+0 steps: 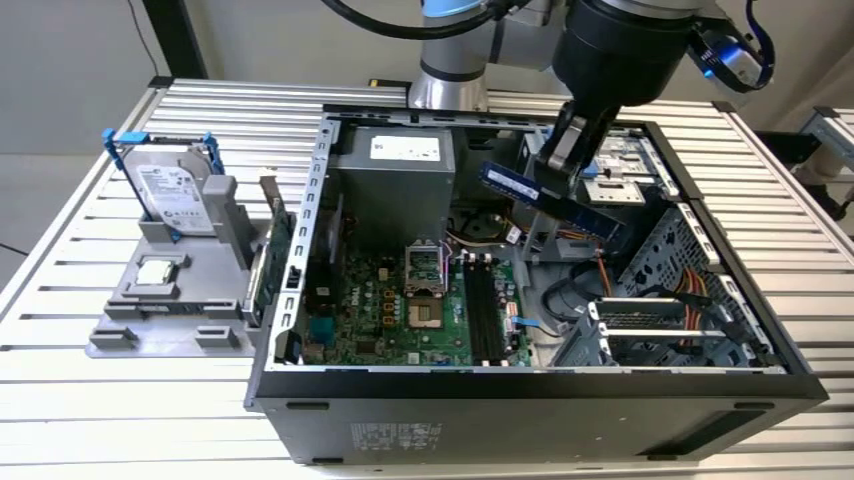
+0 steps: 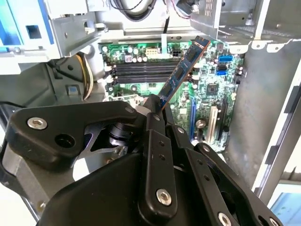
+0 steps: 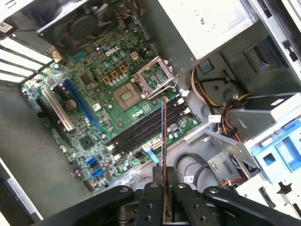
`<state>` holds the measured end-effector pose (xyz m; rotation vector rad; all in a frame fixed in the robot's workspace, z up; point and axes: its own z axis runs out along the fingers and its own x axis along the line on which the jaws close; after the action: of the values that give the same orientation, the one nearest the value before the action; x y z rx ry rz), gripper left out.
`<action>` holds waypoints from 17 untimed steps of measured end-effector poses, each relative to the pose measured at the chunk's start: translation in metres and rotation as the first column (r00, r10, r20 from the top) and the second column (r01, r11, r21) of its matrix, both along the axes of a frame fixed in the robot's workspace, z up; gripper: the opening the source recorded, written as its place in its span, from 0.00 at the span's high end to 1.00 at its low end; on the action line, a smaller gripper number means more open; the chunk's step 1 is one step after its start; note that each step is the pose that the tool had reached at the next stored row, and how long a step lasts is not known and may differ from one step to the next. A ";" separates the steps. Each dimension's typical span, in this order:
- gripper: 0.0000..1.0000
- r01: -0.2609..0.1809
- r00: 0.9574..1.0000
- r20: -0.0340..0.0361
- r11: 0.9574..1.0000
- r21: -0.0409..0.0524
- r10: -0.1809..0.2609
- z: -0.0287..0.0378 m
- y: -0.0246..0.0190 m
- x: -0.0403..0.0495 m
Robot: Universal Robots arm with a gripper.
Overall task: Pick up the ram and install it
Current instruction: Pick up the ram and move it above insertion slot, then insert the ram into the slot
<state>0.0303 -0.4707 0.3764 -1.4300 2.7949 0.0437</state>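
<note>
Gripper, exterior view: we saw the gripper (image 1: 551, 178) hanging above the motherboard (image 1: 387, 310), over its edge on the exterior view's right, with its fingers clamped on the ram (image 1: 594, 218).
Ram, exterior view: it was in the air, clear of the motherboard, a dark blue stick tilted with its end on the exterior view's right lower.
Memory slots, exterior view: we noted the black memory slots (image 1: 483, 312) on the motherboard, below the ram and apart from it.
Computer case, exterior view: the computer case (image 1: 534, 405) lay open on its side around the motherboard.
Gripper, second wrist view: the gripper (image 2: 155, 109) pinched the ram (image 2: 184, 69) near its middle, the black fingers meeting on it.
Ram, second wrist view: it reached out slantwise over the motherboard (image 2: 211, 87), crossing in front of the memory slots (image 2: 136, 70) without touching them.
Gripper, first wrist view: the gripper (image 3: 164, 190) was closed on the ram (image 3: 163, 136), one finger on each face.
Ram, first wrist view: we saw it edge-on, a thin line above the motherboard (image 3: 94, 103), its far end over the memory slots (image 3: 141, 132) and near the processor socket (image 3: 127, 96).
</note>
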 end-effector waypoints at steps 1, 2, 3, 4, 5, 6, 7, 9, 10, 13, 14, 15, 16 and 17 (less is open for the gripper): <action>1.00 0.012 1.000 0.000 1.000 0.000 -0.012 0.0000 0.0000 0.0000; 1.00 0.024 1.000 0.000 1.000 0.000 -0.024 0.0000 0.0000 0.0000; 1.00 0.035 0.999 0.000 0.999 0.000 -0.035 0.0000 0.0000 0.0000; 1.00 0.047 0.999 0.000 0.999 0.000 -0.047 0.0000 0.0000 0.0000; 1.00 0.059 0.998 0.000 0.998 0.000 -0.059 0.0000 0.0000 0.0000; 1.00 0.070 0.998 0.000 0.998 0.000 -0.070 0.0000 0.0000 0.0000; 1.00 0.082 0.997 0.000 0.997 0.000 -0.082 0.0000 0.0000 0.0000; 1.00 0.105 0.994 0.000 0.994 0.000 -0.105 0.0000 0.0000 0.0000; 1.00 0.117 0.993 0.000 0.993 0.000 -0.117 0.0000 0.0000 0.0000; 1.00 0.152 0.988 0.000 0.988 0.000 -0.152 0.0000 0.0000 0.0000; 1.00 0.164 0.986 0.000 0.986 0.000 -0.164 0.0000 0.0000 0.0000; 1.00 0.176 0.984 0.000 0.984 0.000 -0.176 0.0000 0.0000 0.0000; 1.00 0.187 0.982 0.000 0.982 0.000 -0.187 0.0000 0.0000 0.0000; 1.00 0.199 0.980 0.000 0.980 0.000 -0.199 0.0000 0.0000 0.0000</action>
<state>0.0302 -0.4707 0.3764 -1.1422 2.9214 0.0432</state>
